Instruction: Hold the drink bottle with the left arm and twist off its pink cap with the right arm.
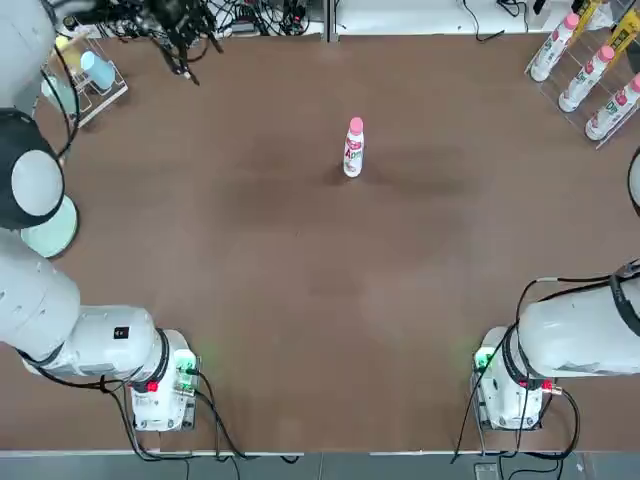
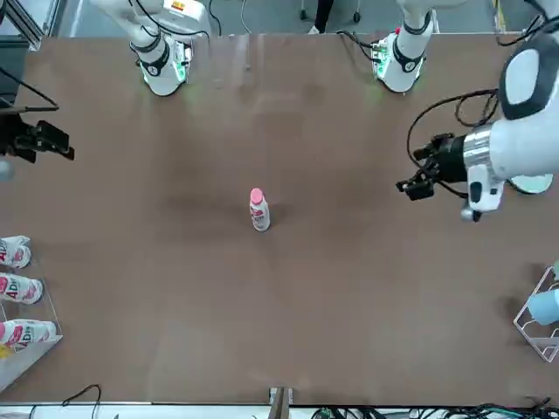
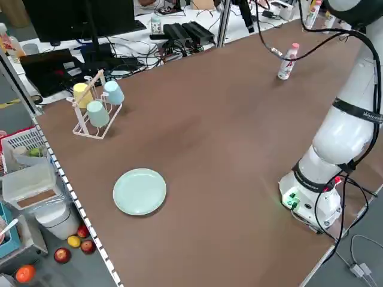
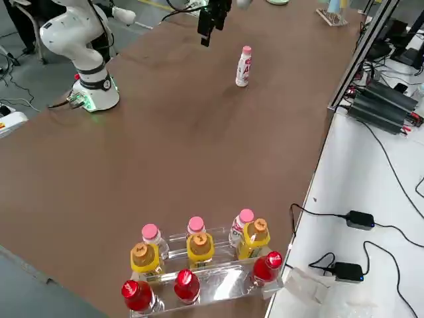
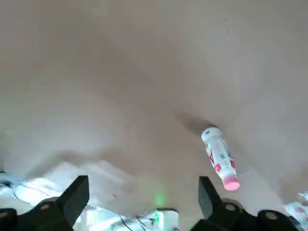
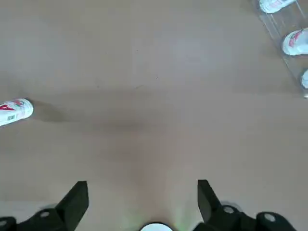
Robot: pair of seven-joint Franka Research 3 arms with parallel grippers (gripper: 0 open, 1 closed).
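You are at the opening step: the approach, with nothing grasped yet. The drink bottle (image 1: 353, 150) stands upright and alone on the bare table (image 1: 300, 280), its pink cap (image 1: 355, 125) on top and not yet turned. Your left gripper (image 2: 417, 178) hangs above the table well to the bottle's side, fingers spread wide and empty; in its wrist view the bottle (image 5: 219, 158) sits ahead of the fingers and off toward one of them, not between them. Your right gripper (image 6: 143, 202) is also released and empty, well short of the bottle, which shows only at the edge of its wrist view (image 6: 15, 110).

Next, I judge, you need to bring the left gripper across and down until the white body, below the neck, lies between the fingers, then clamp it firmly. Centre it first; a glancing finger could tip so slim a bottle. The right gripper should wait until the bottle is held.
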